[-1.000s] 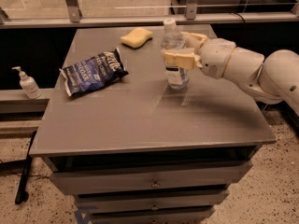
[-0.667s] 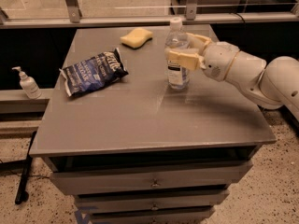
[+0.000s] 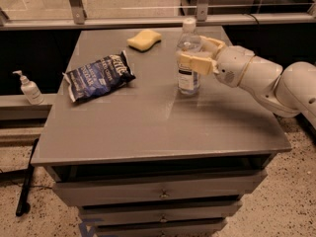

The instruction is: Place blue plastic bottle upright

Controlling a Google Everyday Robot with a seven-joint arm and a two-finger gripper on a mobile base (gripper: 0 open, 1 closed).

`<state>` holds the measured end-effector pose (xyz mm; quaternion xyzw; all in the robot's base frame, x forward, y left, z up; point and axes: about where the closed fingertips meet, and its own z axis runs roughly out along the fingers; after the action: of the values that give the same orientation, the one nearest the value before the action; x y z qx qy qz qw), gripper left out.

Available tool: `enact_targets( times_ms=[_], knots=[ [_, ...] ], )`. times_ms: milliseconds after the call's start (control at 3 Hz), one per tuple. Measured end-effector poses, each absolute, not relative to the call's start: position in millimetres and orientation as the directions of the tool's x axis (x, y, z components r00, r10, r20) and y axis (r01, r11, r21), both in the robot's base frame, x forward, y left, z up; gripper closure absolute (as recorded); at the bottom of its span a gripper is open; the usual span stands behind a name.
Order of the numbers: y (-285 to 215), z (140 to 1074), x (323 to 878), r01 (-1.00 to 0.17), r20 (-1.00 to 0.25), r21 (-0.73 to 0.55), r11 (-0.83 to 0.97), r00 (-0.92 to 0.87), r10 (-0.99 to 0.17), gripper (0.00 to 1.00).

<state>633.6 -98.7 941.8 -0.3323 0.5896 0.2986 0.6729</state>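
Observation:
The blue plastic bottle (image 3: 188,81) is clear with a white cap and a pale label. It stands upright on the grey table (image 3: 148,127), right of centre, with its base on or just above the top. My gripper (image 3: 193,52) reaches in from the right and is shut on the bottle's upper body. One cream finger (image 3: 196,63) crosses its front and the other (image 3: 213,44) sits behind it. The white arm (image 3: 266,80) extends off to the right.
A dark blue snack bag (image 3: 98,76) lies at the left of the table. A yellow sponge (image 3: 144,39) lies at the back. A small white pump bottle (image 3: 28,88) stands on a ledge to the left. A railing runs behind the table, and drawers sit below it.
The gripper has carried the bottle slightly to the right and a little lower. The bottle has stayed upright in the grip.

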Motion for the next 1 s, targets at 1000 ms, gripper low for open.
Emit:
enact_targets(
  times_ms=[1000],
  knots=[
    [-98.8,942.1,633.6,-0.794,-0.992,-0.094,0.601,0.126,0.011,1.00]
  ],
)
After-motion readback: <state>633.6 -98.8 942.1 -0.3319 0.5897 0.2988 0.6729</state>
